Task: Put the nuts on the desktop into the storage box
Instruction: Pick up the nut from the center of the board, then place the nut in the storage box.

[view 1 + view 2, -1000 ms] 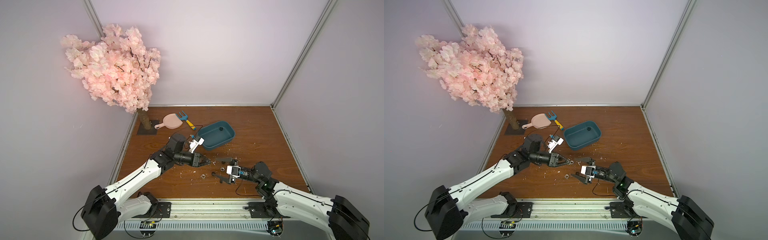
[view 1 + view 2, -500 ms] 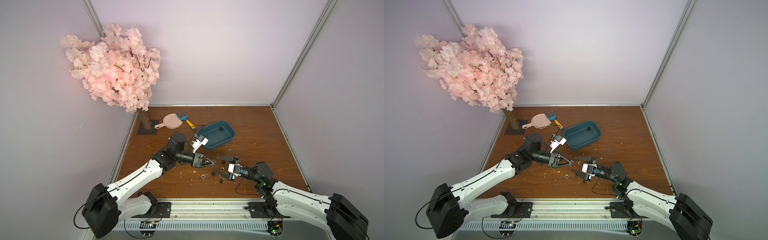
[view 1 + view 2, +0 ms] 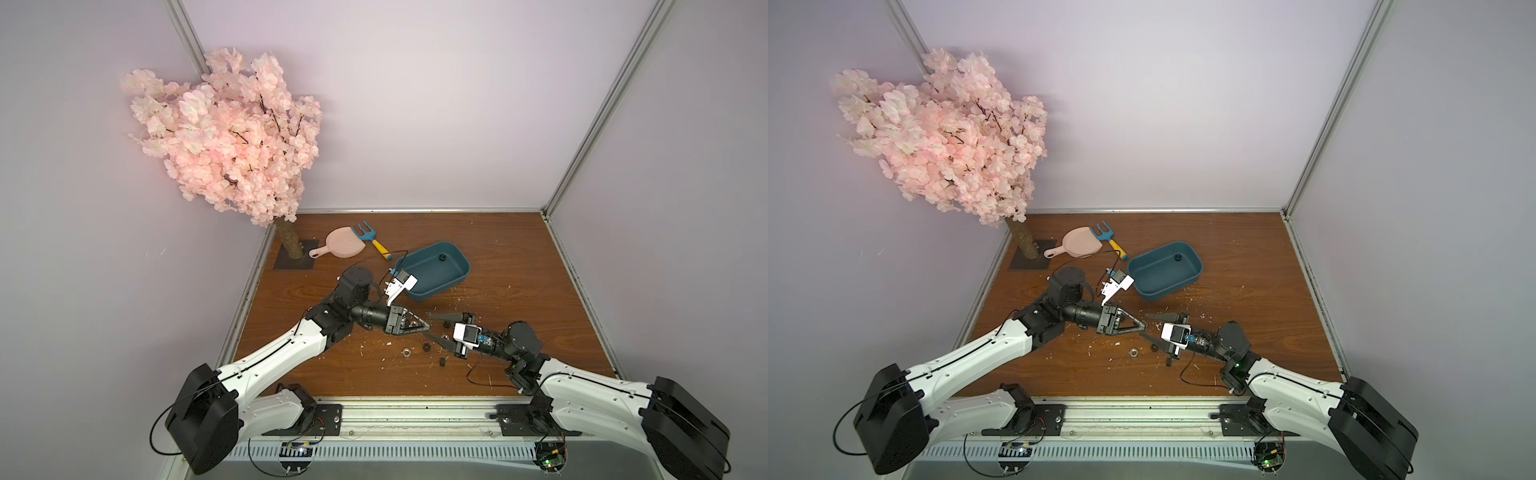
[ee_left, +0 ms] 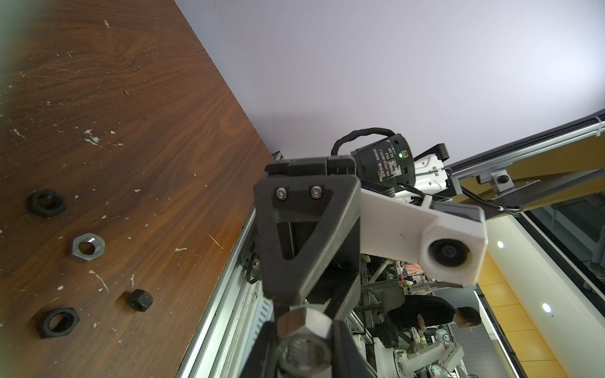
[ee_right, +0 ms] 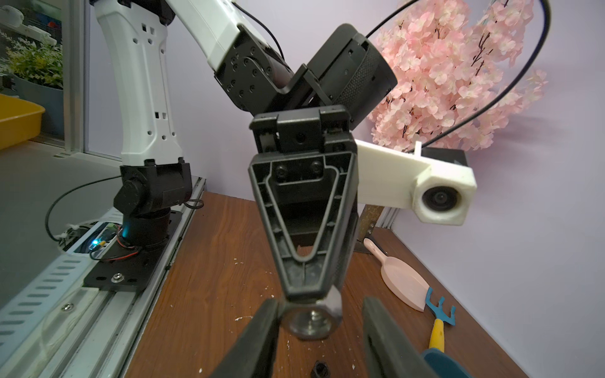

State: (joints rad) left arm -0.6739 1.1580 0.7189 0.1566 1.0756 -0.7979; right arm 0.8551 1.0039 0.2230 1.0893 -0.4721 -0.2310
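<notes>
The left gripper (image 3: 424, 330) pinched a silver nut (image 4: 304, 333) in its jaws; the right gripper (image 5: 322, 322) straddled it, jaws part-open, unclamped; the handover seemingly needed a squarer closing before the storage box (image 3: 436, 289).

The left hand (image 3: 426, 329) and its silver nut (image 5: 311, 320) block the right hand (image 5: 320, 307) head-on; bench (image 3: 521, 266) right of the storage box (image 3: 436, 291) lies open.

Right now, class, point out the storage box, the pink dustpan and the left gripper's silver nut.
storage box (image 3: 430, 272), in a top view, bare inner floor.
pink dustpan (image 3: 347, 246), in a top view, middle of the pan.
silver nut (image 4: 304, 327), in the left wrist view, a flat side.
</notes>
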